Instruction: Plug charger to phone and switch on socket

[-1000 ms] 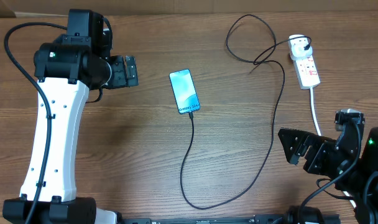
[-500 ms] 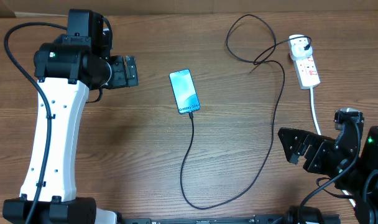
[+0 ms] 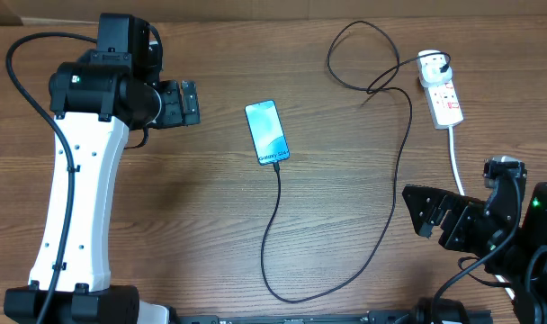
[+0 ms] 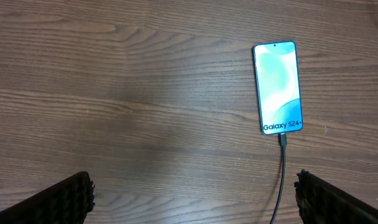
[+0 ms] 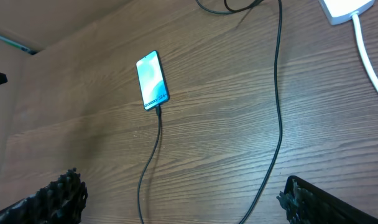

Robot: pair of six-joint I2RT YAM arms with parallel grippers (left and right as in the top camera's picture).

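On the surface [image 3: 210,234] nothing has moved: the phone [image 3: 267,131] lies in the middle with the charger [image 3: 275,216] plugged in, the socket [image 3: 444,101] sits far right, and my left hand [image 3: 191,102] and right hand [image 3: 416,211] are wide open and empty, so I think the job is done.

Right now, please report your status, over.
Left end effector open, empty; right end effector open, empty. Charger seated in phone. Socket untouched, switch state unclear. No obstruction seen.

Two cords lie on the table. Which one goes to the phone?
The thin black cable: its tip meets the bottom edge of the phone. The thick white cord only leaves the power strip, far from the phone.
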